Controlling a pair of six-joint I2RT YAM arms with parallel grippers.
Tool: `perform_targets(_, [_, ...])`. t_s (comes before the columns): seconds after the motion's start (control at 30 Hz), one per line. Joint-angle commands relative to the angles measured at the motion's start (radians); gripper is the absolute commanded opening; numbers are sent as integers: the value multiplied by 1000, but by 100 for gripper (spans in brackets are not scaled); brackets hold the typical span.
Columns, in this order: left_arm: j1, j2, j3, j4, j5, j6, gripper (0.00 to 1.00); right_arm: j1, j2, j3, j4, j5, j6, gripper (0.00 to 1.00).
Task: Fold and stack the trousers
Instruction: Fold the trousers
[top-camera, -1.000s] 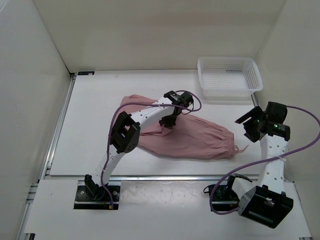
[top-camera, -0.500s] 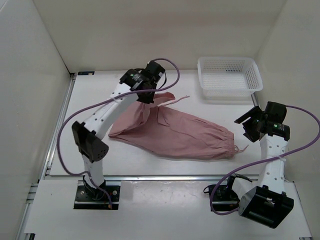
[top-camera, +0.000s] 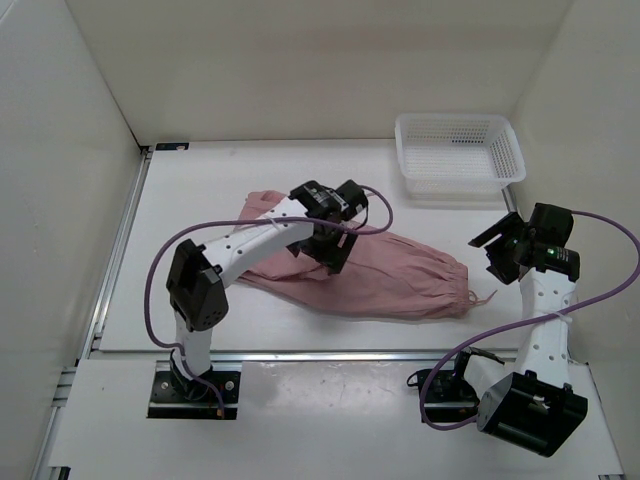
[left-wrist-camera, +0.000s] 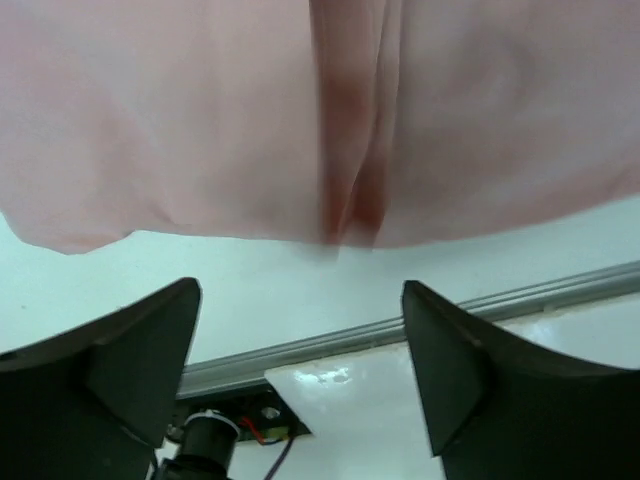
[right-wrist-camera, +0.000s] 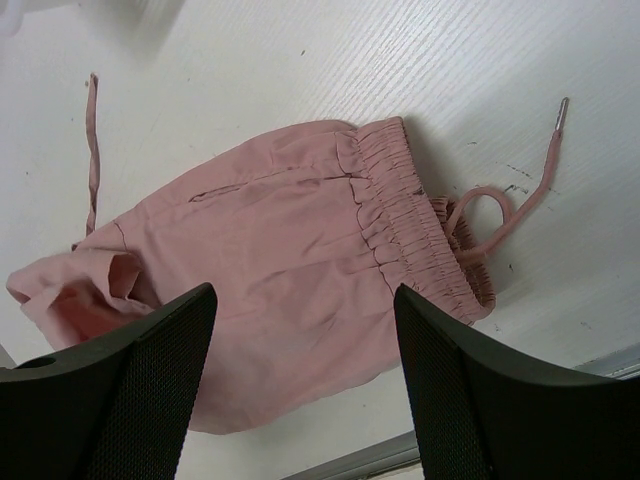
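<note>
1. Where the counter (top-camera: 200, 190) reaches its far right corner, a white mesh basket (top-camera: 505, 150) stands, its mesh floor showing plainly across the inside. The trousers (top-camera: 400, 275) lie outside it and well apart.
2. The dusty-pink trousers stretch across the middle of the counter, bunched at the far left, with the gathered waistband (right-wrist-camera: 400, 220) at the right.
3. The left claw (top-camera: 335, 255) hangs over the middle of the cloth, its fingers wide apart with nothing between them. The left wrist view shows a crosswise crease (left-wrist-camera: 350, 150) and the cloth's near hem against white counter.
4. The right claw (right-wrist-camera: 302, 295) hovers just right of the waistband, fingers apart, gripping nothing. Only its wrist view shows the drawstring (right-wrist-camera: 490, 215) looped on the counter and ending in a metal tip.
5. A metal rail (top-camera: 350, 353) runs along the near edge, and another lines the left side. Bare counter lies between the trousers and the basket, and between the trousers and the left rail.
</note>
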Motion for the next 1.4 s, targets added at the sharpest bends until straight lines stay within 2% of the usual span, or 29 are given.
perform_targets(0.0, [-33, -18, 28, -28, -29, -23, 100, 4, -8, 0, 24, -9, -10, 76])
perform_targets(0.13, [2, 2, 204, -78, -72, -23, 100, 4, -8, 0, 24, -9, -10, 76])
perform_targets(0.23, [45, 2, 273, -78, -29, -12, 82, 4, -17, 0, 24, -9, -10, 76])
perform_targets(0.27, [56, 11, 273, -78, -29, -12, 64, 4, -26, 0, 15, -9, -10, 76])
perform_targets(0.3, [74, 11, 273, -78, -20, -12, 54, 4, -26, 0, 15, -9, -10, 76])
perform_targets(0.33, [83, 11, 273, -78, -20, -12, 46, 4, -26, 0, 15, -9, -10, 76])
perform_targets(0.37, [83, 22, 264, -69, -9, -12, 43, 4, -26, 0, 15, -9, -10, 76])
perform_targets(0.4, [94, 22, 253, -69, -9, -24, 46, 4, -26, -9, 15, -9, -10, 76])
perform_targets(0.53, [62, 68, 198, -24, 31, -34, 100, 4, -26, -9, 15, -18, -10, 76])
perform_targets(0.73, [5, 187, 146, 48, 36, -46, 100, 4, -26, -9, 24, -18, -10, 76])
perform_targets(1.03, [-4, 281, 69, 120, 6, -55, 88, 4, -26, -18, 24, -18, -10, 76])
perform_targets(1.13, [-4, 302, 60, 120, -21, -67, 70, 4, -26, -18, 24, -18, -10, 76])
perform_targets(1.17, [-4, 302, 60, 111, -33, -67, 56, 4, -26, -18, 24, -27, -10, 76])
perform_targets(1.3, [-4, 292, 82, 77, -95, -77, 25, 4, -26, -18, 24, -27, -10, 76])
perform_targets(1.33, [-4, 280, 112, 62, -125, -86, 10, 4, -26, -18, 24, -27, -10, 76])
perform_targets(1.37, [-4, 266, 123, 45, -139, -86, 10, 4, -26, -18, 24, -27, -10, 76])
